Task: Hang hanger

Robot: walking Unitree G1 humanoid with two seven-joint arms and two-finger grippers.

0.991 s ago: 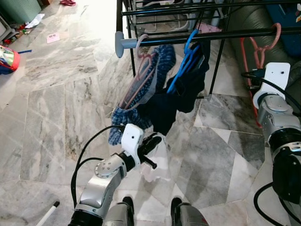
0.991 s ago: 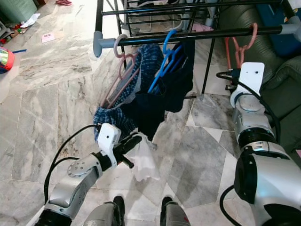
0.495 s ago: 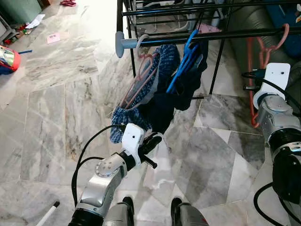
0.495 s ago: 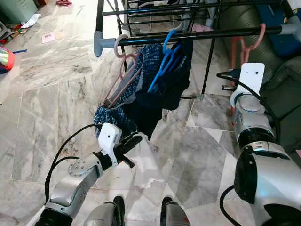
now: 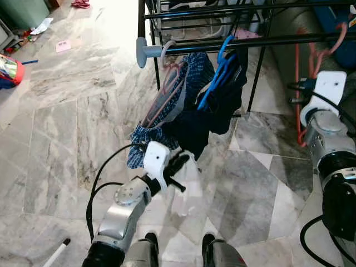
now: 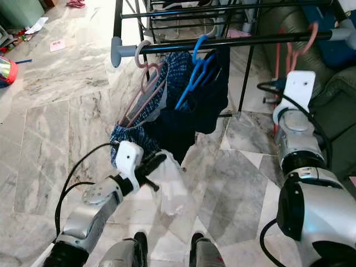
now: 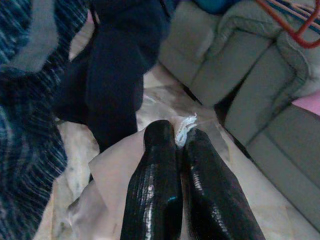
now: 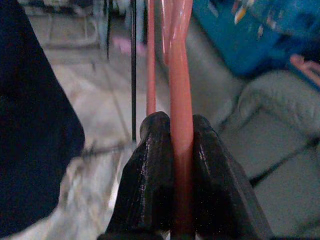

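Observation:
My right gripper (image 8: 174, 126) is shut on the shoulder arm of a salmon-red hanger (image 5: 317, 55). It holds the hanger up at the right end of the black rail (image 5: 261, 41), with the hook (image 6: 311, 30) at the rail. My left gripper (image 5: 179, 164) is low in front of me and shut on a thin translucent white bag (image 5: 187, 186) that dangles below it. On the rail hang a pink hanger with a blue plaid garment (image 5: 167, 97) and a blue hanger (image 5: 223, 58) with dark clothes (image 5: 219, 105).
The rack's grey end cap (image 5: 146, 52) and black uprights stand ahead. A grey-green sofa (image 7: 260, 75) lies to the right behind the rack. Toys (image 5: 8, 69), a pink paper (image 5: 62, 45) and a white stick (image 5: 55, 253) lie on the marble floor at left.
My right arm has lifted the red hanger a little. My left gripper has risen slightly with the white bag.

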